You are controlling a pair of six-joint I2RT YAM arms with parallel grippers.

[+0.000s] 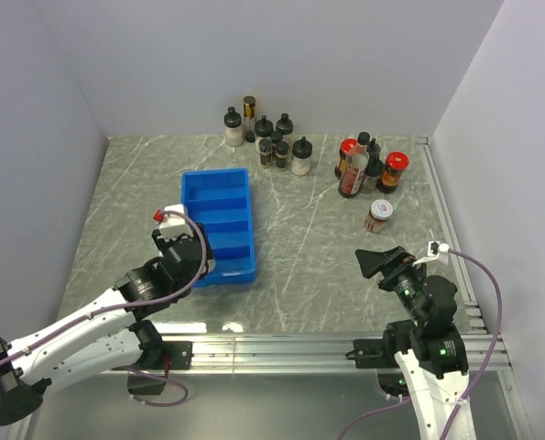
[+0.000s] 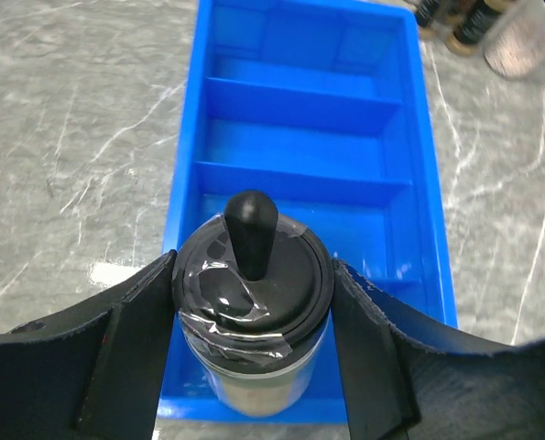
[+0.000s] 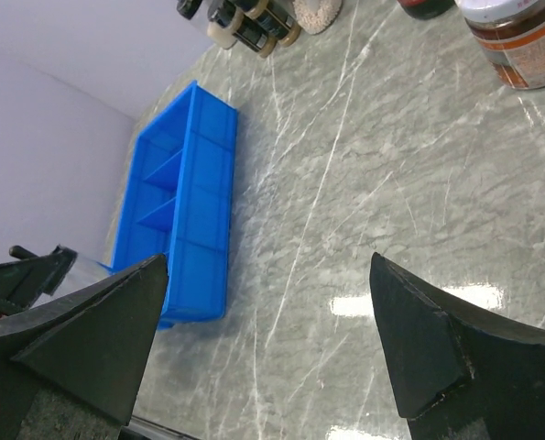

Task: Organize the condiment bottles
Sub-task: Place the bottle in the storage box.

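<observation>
Left gripper is partway closed on a black-capped jar, one finger on each side of the cap. The jar is upright, with a knob on the lid and light contents, at the near-end compartment of the blue tray. Can't tell whether the jar base touches the tray floor. In the top view the jar is mostly hidden under the wrist.

Right gripper is wide open and holds nothing. It is over the surface toward the near right corner, well apart from every bottle.

Tray: 1, with four compartments in a row. It lies left of the surface's middle, its long side running near to far.

Far-edge cluster, at the middle of the far edge: 8 bottles, black-capped, one taller with a gold band. They are packed tight, so the count is approximate.

Right group, toward the far right corner: about 5 bottles, two of them red-capped, the rest black-capped. They overlap and the labels are unreadable.

Lone jar: 1, with a pale lid and red-brown label. It stands on its own, just on the near side of the right group. In the right wrist view it is cut off at the top right edge.

About 15 bottles in total, counting the held one.
</observation>
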